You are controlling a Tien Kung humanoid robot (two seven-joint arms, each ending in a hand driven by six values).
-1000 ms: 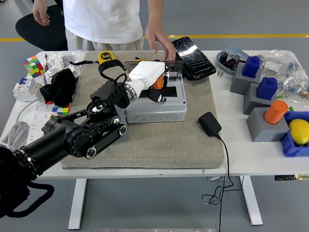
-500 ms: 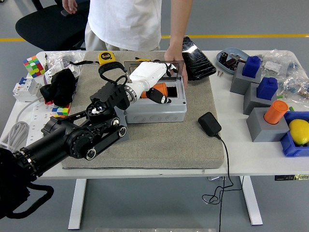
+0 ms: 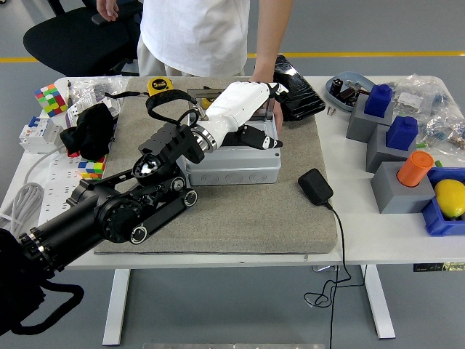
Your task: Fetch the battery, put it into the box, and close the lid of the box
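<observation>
One hand working: my left hand (image 3: 251, 116) over grey box (image 3: 232, 166), fingers loose, holding nothing. Battery not visible, I judge inside box. Lid-closing step; person's hand (image 3: 263, 74) at lid. Next: pull hand back from box.

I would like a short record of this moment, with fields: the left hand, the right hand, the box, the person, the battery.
left hand: white hand reaches over the grey box, fingers relaxed, holding nothing visible
right hand: not in view
box: grey box on the grey mat; the lid's position is hard to tell behind the hand
person: stands at the far side, one hand at the box's far edge
battery: not visible now, hidden by the hand or inside the box
</observation>
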